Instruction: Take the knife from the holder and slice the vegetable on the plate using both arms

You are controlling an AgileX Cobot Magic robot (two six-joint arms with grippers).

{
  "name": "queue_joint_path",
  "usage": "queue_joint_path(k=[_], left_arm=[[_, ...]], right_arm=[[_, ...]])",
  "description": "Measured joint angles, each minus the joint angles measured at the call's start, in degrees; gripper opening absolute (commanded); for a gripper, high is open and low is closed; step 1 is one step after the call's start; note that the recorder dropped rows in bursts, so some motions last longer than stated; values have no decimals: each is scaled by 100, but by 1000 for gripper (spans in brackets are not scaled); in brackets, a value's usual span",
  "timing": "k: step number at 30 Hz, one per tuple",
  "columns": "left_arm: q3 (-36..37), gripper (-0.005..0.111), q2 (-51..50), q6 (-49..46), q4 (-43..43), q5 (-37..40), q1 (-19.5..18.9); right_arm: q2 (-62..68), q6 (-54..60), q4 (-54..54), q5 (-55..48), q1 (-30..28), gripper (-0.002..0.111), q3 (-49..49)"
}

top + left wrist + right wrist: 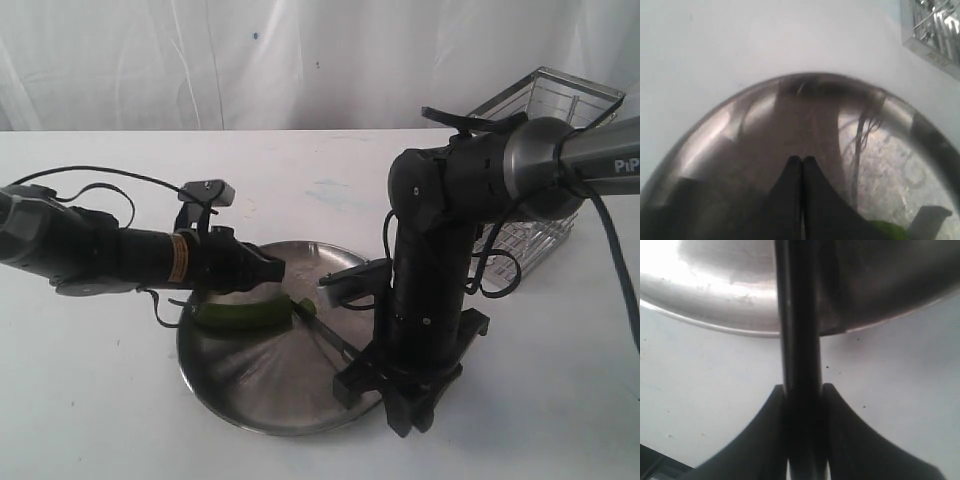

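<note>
The green vegetable (238, 318) lies on the left part of the steel plate (255, 392). My left gripper (272, 270) is shut and empty, its tips just above the vegetable; whether they touch it I cannot tell. In the left wrist view the shut gripper (801, 160) hangs over the plate (890, 150), and a bit of the vegetable (888, 231) shows beside the fingers. My right gripper (357, 380) stands at the plate's right edge, shut on the black knife (327, 337), whose blade reaches to the vegetable's right end. In the right wrist view the right gripper (803, 390) clamps the knife (796, 315) just outside the plate's rim.
The wire holder (545, 110) stands at the back right behind the right arm, and its corner (935, 27) shows in the left wrist view. A white table (90, 400) lies all around the plate, with a white curtain behind.
</note>
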State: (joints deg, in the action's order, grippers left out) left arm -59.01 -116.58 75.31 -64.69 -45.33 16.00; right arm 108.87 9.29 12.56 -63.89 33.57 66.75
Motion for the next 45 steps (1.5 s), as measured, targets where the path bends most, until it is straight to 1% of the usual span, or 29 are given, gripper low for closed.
queue_joint_path(k=[3,7,14,20,24,29,34,39,45], left_arm=[[0,0,314,-22,-18,0,0],[0,0,643,-33,-273,-12,0],[0,0,1052,553,-865,0,0],[0,0,1178,1078,-1602,0,14],[0,0,1096,1168,-1798,0,75],[0,0,881,1226,-1787,-10,299],[9,0,672,1050,-1422,13,552],[12,0,662,906,-1044,2,554],[12,0,662,805,-980,14,554]], right_arm=[[0,-25,-21,63,0,0,0],[0,-48,-44,168,0,0,0],[-291,-467,-370,322,0,0,0],[-837,-568,-392,335,0,0,0],[-946,-623,-392,288,0,0,0],[-946,-623,-392,262,0,0,0],[-946,-632,-432,170,56,0,0],[-946,-650,-485,194,104,0,0],[-946,-664,-496,202,114,0,0]])
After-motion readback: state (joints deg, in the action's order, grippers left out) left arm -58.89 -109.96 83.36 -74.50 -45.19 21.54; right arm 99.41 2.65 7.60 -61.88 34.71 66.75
